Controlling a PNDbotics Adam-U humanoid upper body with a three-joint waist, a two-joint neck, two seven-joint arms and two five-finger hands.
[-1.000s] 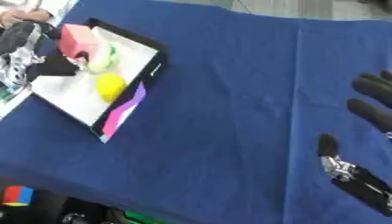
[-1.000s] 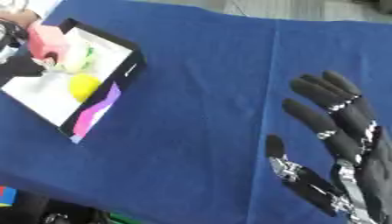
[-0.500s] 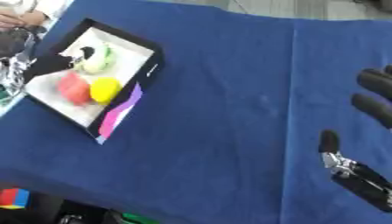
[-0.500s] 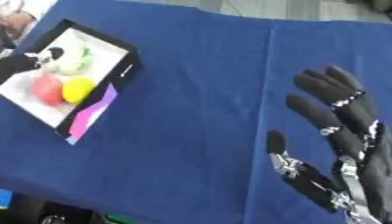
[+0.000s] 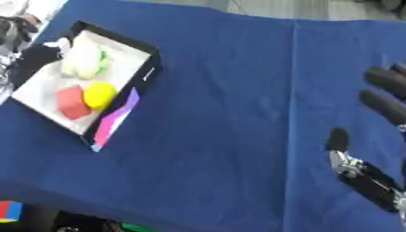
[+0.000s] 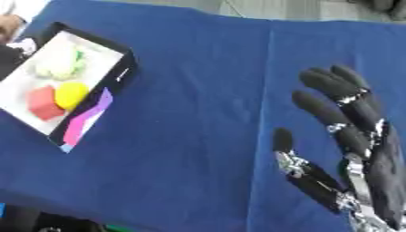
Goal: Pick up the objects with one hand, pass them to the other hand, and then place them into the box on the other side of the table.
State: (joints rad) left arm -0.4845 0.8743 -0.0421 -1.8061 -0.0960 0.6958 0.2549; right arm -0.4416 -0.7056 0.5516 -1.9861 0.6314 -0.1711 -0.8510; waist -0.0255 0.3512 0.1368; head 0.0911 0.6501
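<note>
The box (image 5: 119,121) sits near the bench's (image 5: 230,113) far left corner, its long axis running diagonally from far right to near left. Inside lie a red block (image 5: 71,102), a yellow round piece (image 5: 100,94) touching it, and a pale green-white item (image 5: 84,61) toward the far end. The right hand (image 6: 349,131) rests over the bench's right edge, fingers spread and straight, holding nothing. The left hand (image 5: 31,59) shows dark at the box's far left side; whether it grips anything cannot be told.

No writing, label or number can be read anywhere — the box (image 5: 148,72) shows only a pink and purple patch on its side flap and a small white mark, and the blue worktop (image 5: 230,113) is plain.
</note>
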